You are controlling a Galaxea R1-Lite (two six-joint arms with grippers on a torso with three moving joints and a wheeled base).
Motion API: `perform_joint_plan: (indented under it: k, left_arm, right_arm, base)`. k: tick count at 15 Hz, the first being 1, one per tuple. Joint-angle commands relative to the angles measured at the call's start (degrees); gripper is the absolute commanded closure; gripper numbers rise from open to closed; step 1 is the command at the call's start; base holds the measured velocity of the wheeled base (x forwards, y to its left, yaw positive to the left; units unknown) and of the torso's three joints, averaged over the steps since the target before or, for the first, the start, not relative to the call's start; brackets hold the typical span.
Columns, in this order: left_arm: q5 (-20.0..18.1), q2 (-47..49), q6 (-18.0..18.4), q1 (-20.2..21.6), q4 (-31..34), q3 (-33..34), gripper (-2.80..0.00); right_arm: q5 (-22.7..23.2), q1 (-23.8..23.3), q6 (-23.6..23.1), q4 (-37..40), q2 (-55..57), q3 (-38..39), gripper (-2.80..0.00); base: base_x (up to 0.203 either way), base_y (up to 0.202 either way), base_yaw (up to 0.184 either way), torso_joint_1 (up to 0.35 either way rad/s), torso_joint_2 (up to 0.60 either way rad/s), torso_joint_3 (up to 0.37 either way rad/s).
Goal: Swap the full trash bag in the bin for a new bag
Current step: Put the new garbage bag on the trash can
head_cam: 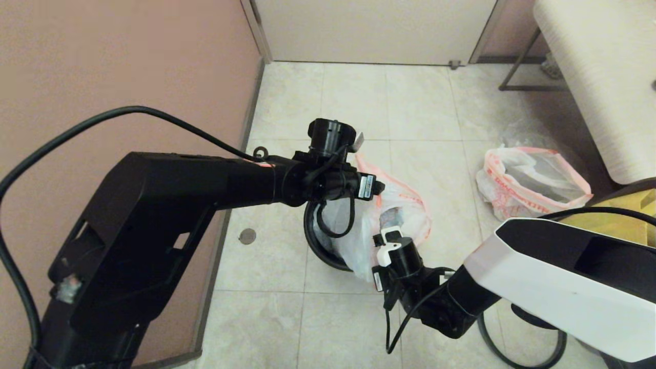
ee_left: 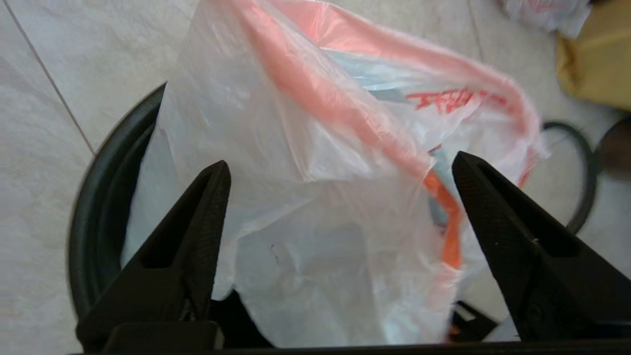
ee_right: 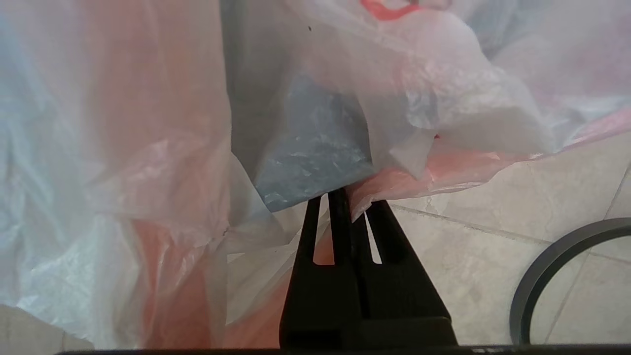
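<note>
The black bin [head_cam: 313,245] stands on the tiled floor in the middle of the head view, with the new bag [head_cam: 407,210] rising out of it, limp white plastic with a red-orange band. My left gripper [ee_left: 340,167] hangs over the bin [ee_left: 98,197], open, the new bag [ee_left: 305,207] loose between its fingers. My right gripper [ee_right: 345,195] is at the bin's right side, shut on the orange edge of the new bag [ee_right: 123,172]. The full trash bag [head_cam: 530,179] lies on the floor to the right. The bin's grey hoop [ee_right: 542,276] lies on the floor beside my right arm.
A pink wall [head_cam: 128,61] runs close along the left. A yellow bag [head_cam: 633,205] sits at the right edge, below a pale padded bench [head_cam: 599,77] on metal legs. A closed door [head_cam: 374,31] is at the back.
</note>
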Motion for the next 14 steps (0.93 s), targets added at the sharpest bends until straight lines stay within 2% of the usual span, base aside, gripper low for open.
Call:
perform_joint_plan:
  k: [1, 3, 4, 11, 14]
  left_arm:
    - [0.0, 0.9, 2.4, 0.6, -0.1, 0.0, -2.80]
    - [-0.4, 0.9, 2.8, 1.0, -0.4, 0.0, -2.80]
    - [-1.1, 0.6, 2.8, 1.2, -0.4, 0.0, 0.00]
    - [-0.3, -0.5, 2.5, 1.9, 0.2, 0.1, 0.00]
    - [3.6, -2.2, 1.3, 2.2, 2.4, 1.2, 0.00]
  right_arm:
    - [-0.1, 0.0, -0.3, -0.3, -0.1, -0.2, 0.00]
    - [-0.1, 0.0, -0.4, -0.3, -0.1, -0.6, 0.00]
    - [-0.1, 0.0, -0.4, -0.2, -0.3, -0.6, 0.00]
    - [-0.2, 0.0, -0.4, -0.2, -0.1, -0.4, 0.00]
    - [-0.2, 0.0, -0.4, -0.2, -0.3, -0.3, 0.00]
  base:
    - [0.000, 0.000, 0.000, 0.000, 0.00, 0.000]
    - [0.000, 0.000, 0.000, 0.000, 0.00, 0.000]
    - [0.000, 0.000, 0.000, 0.000, 0.00, 0.000]
    - [0.000, 0.000, 0.000, 0.000, 0.00, 0.000]
    - [0.000, 0.000, 0.000, 0.000, 0.00, 0.000]
